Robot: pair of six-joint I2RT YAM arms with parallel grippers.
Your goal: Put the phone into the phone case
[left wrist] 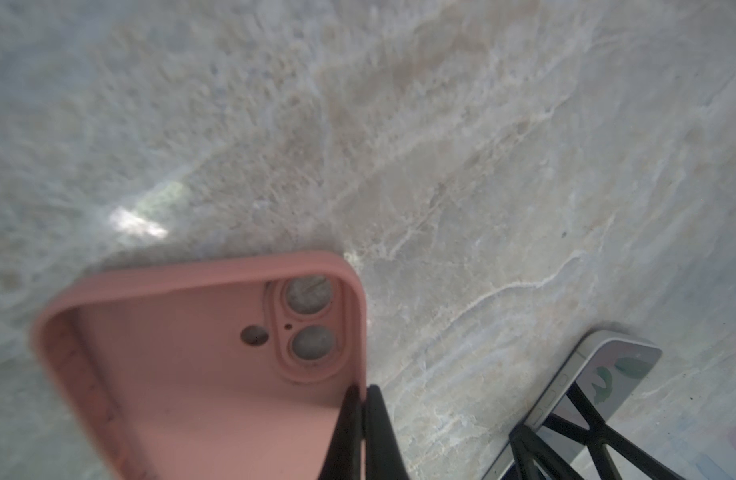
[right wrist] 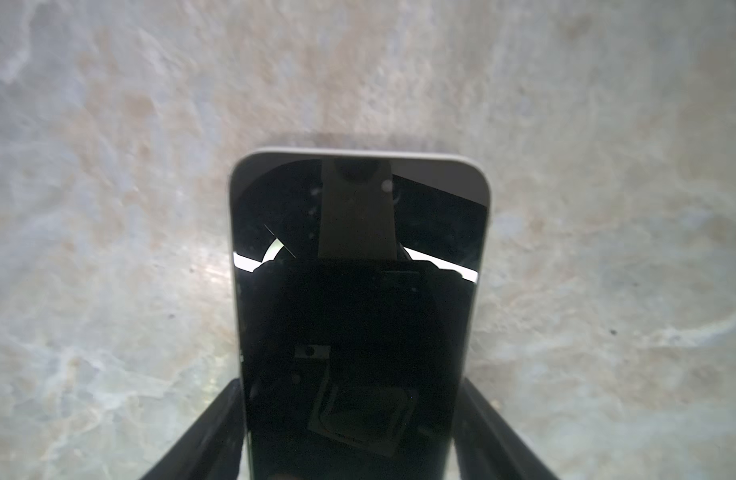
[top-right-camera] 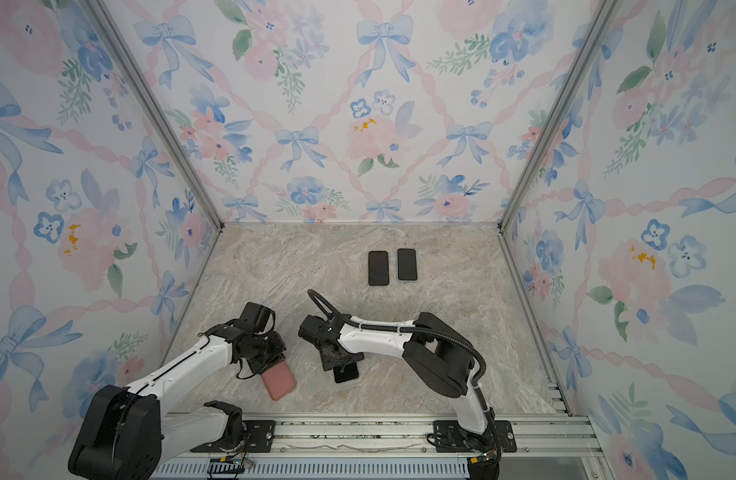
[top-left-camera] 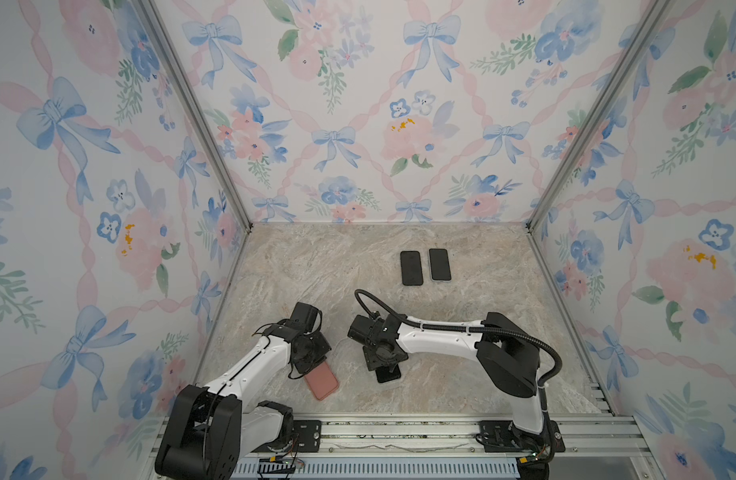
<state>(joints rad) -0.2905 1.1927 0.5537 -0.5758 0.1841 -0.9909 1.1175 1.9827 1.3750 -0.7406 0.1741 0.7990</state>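
Watching from my end, I judge the job as early to midway: both parts are in hand, but nothing has been joined. My left gripper (left wrist: 360, 395) is closed, pinching one side wall of the pink phone case (left wrist: 192, 374), which lies open side up on the table (top-left-camera: 316, 270) at the near left, its camera cutouts showing the marble through them. My right gripper (right wrist: 349, 386) sits over the phone (right wrist: 358, 311) just right of the case, screen up, with a finger against each long edge, so I read it as clamped on the phone across its width. I cannot tell whether the phone is lifted or resting on the surface. In both top views the phone (top-left-camera: 389, 375) and the case (top-left-camera: 322, 384) are near each other but apart, with bare table between them. Two dark slabs (top-left-camera: 424, 266) lie side by side far back, well apart from the work, and play no part that I can see. What is left, in my judgement, is the whole insertion: carrying the phone over the case, lining up one end, and pressing it down until the rim wraps every edge.
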